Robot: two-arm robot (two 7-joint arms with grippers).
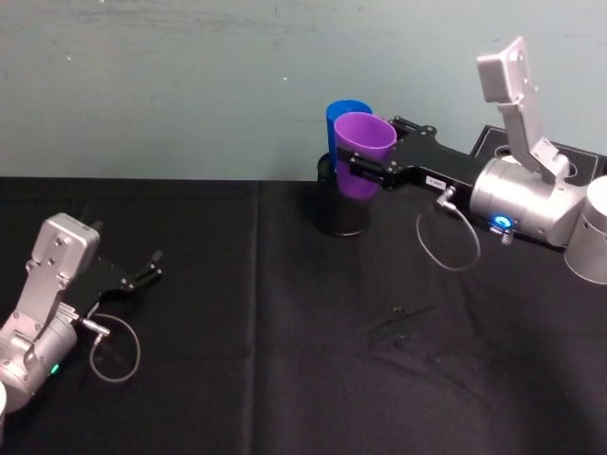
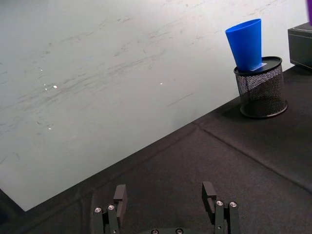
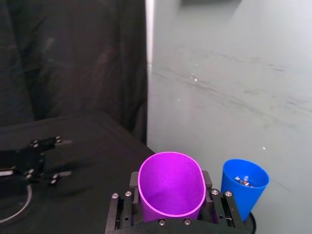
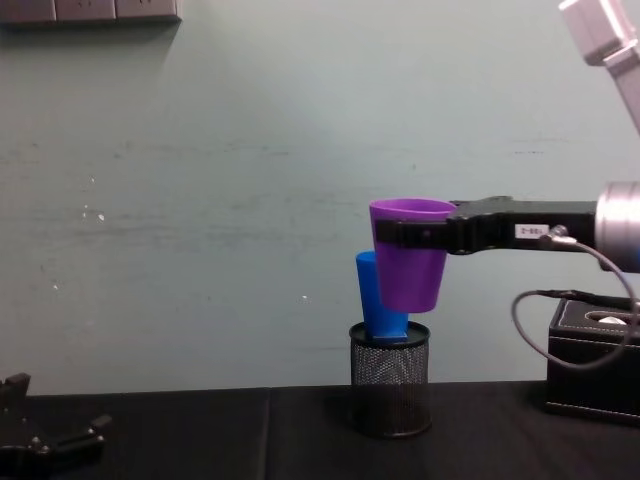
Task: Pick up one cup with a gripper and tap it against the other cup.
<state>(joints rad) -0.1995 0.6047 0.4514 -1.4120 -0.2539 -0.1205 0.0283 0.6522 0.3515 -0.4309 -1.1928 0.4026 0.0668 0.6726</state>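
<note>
While the left tool (image 1: 152, 265) rests spread on the near-left bench (image 1: 285, 379), the right tool (image 1: 365, 169) farther off pinches the purple cup (image 1: 362, 152) aloft, just beside the blue cup (image 4: 378, 305) standing upright on the mesh holder (image 4: 391, 378).

The right gripper (image 4: 400, 234) reaches in from the right, high above the bench (image 4: 200, 430), with its jaws closed on the purple cup (image 4: 412, 255) just under its rim. This cup is upright and lifted. Just behind it the blue cup (image 4: 374, 298) stands upright on a black mesh holder (image 4: 390, 380) near the far edge. The left gripper (image 4: 45, 435) lies low at the left edge.
</note>
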